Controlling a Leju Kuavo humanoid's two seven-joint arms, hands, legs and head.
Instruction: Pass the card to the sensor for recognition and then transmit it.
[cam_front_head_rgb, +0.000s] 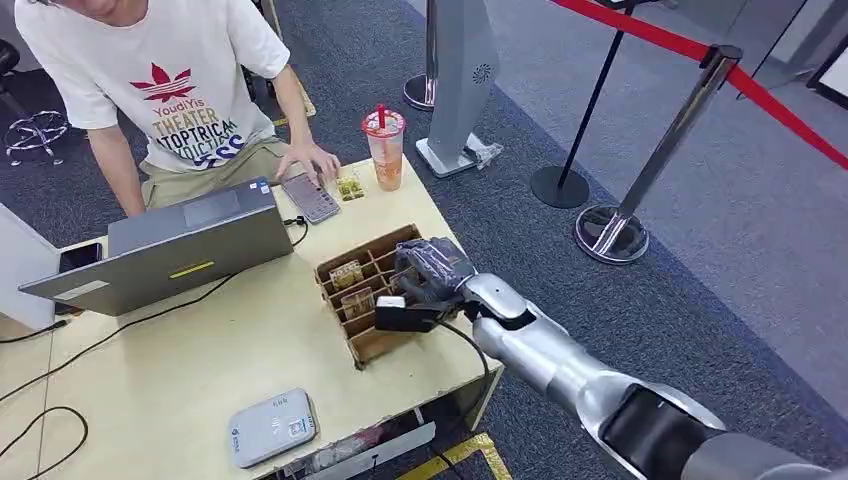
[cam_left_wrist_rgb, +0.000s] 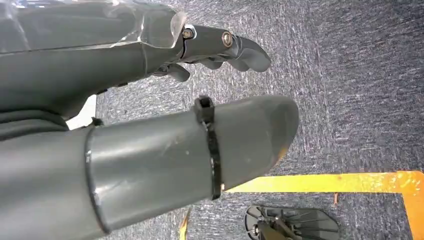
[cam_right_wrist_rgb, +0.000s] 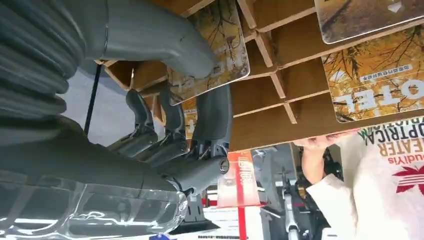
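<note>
A brown cardboard divider box (cam_front_head_rgb: 380, 345) stands on the table's right side, with cards (cam_front_head_rgb: 347, 273) upright in its slots. My right hand (cam_front_head_rgb: 432, 268) reaches into the box from the right. In the right wrist view its thumb (cam_right_wrist_rgb: 165, 40) lies on one face of a yellow printed card (cam_right_wrist_rgb: 222, 47) and a finger (cam_right_wrist_rgb: 212, 115) on the other, pinching it inside a slot. Two more cards (cam_right_wrist_rgb: 375, 85) stand in neighbouring slots. The white card sensor (cam_front_head_rgb: 272, 425) lies flat near the table's front edge. My left hand (cam_left_wrist_rgb: 165, 145) hangs over the carpet, fingers apart, holding nothing.
A person in a white T-shirt (cam_front_head_rgb: 170, 90) sits behind the table, one hand by a calculator (cam_front_head_rgb: 310, 197). An open laptop (cam_front_head_rgb: 180, 240), a phone (cam_front_head_rgb: 80, 257), a drink cup (cam_front_head_rgb: 384, 148) and cables share the table. Stanchions (cam_front_head_rgb: 612, 232) with red rope stand to the right.
</note>
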